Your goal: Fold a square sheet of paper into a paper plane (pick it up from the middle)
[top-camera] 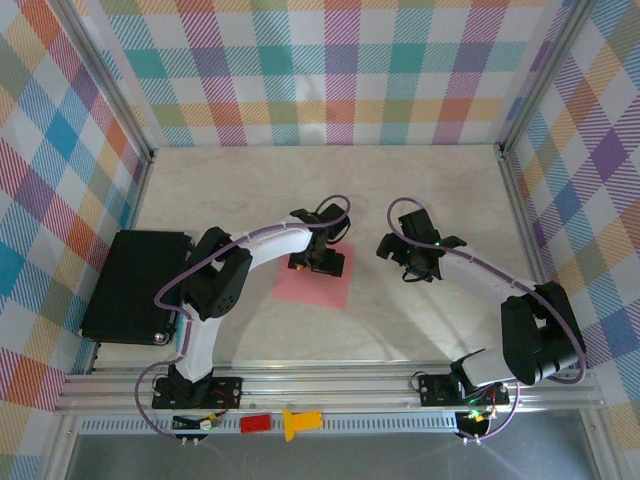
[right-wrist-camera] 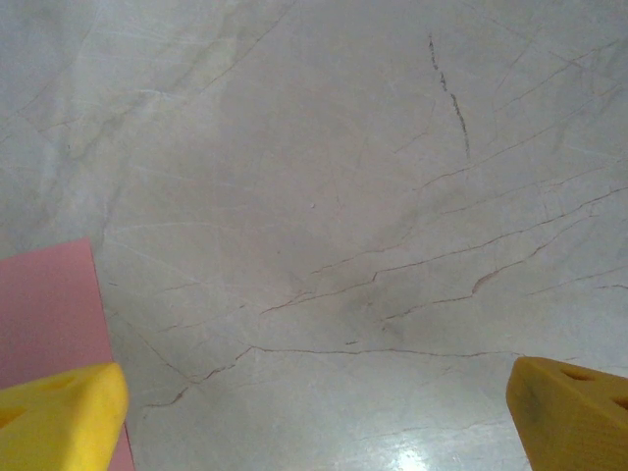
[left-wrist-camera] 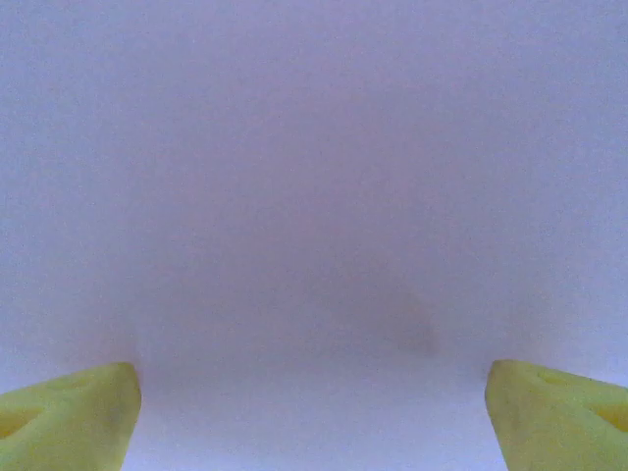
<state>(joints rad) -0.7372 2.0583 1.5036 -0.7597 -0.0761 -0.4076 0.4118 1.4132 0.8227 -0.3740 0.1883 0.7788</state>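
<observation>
My left gripper [top-camera: 314, 258] hangs low over the 12 o'clock half of the square sheet of paper [top-camera: 322, 288]. The sheet lies flat on the marble table [top-camera: 240, 190]. My left jaws are wide open. The sheet is so close that it looks blurry between my yellow fingers [left-wrist-camera: 69, 417]. I think my job now is to pinch the sheet at its middle. I should go straight down, press softly and close slowly, so the thin paper lifts a little and does not slide. My right gripper [top-camera: 408, 252] hangs at the sheet's 3 o'clock side. Its jaws are wide open and hold nothing.
</observation>
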